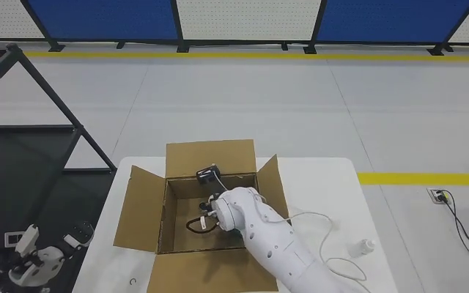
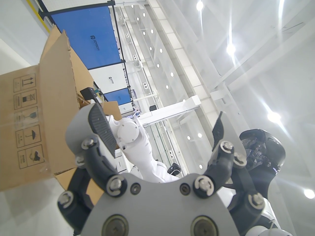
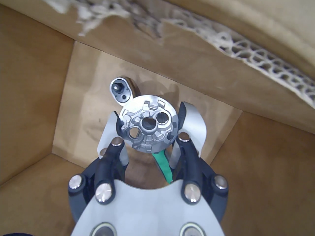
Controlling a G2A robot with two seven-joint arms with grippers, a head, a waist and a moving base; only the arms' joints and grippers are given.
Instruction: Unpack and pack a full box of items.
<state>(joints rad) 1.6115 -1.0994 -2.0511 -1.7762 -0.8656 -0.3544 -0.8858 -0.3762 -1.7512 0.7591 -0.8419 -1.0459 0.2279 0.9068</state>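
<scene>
Your right claw is clamped on a metal disc deep inside the box, with a ratchet just behind it. Your left claw gapes empty outside the box. With a bottle already out, unpacking looks nearly finished.

The right gripper has silver fingers lined in black, on black links. Clamped between them is a silver-grey metal disc with round holes and a raised, stepped ring pattern. Nearer the wrist runs a green strip. Just past the fingertips lies a chrome ratchet head with a dark centre. The cardboard box around it is plain brown, its torn edge pale honeycomb. The left gripper is grey with black ribbed pads. The box side beside it carries black handling symbols in squares.
</scene>
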